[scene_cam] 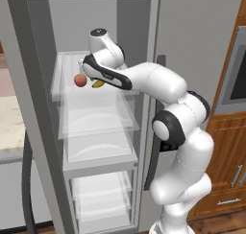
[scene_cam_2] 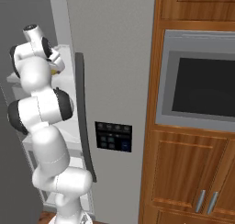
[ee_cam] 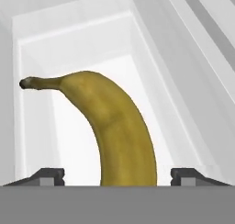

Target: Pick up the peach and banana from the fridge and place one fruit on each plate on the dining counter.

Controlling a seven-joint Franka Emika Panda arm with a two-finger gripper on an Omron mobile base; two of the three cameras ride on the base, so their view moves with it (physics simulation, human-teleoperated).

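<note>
Now arm reaches into fridge (scene_cam: 43,132); claw (ee_cam: 117,175) wide open, straddling banana (ee_cam: 114,126), not gripping.

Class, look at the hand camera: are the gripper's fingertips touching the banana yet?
Apart. In the hand view the fingertips stand wide on either side of the banana, with white fridge shelf showing in both gaps.

no readable text, labels, brands or numbers anywhere, fridge (scene_cam_2: 110,58) door control panel (scene_cam_2: 113,136) shows only small pale icons too blurred to read, oven (scene_cam_2: 202,83) front and cabinets (scene_cam_2: 193,172) unmarked
</note>
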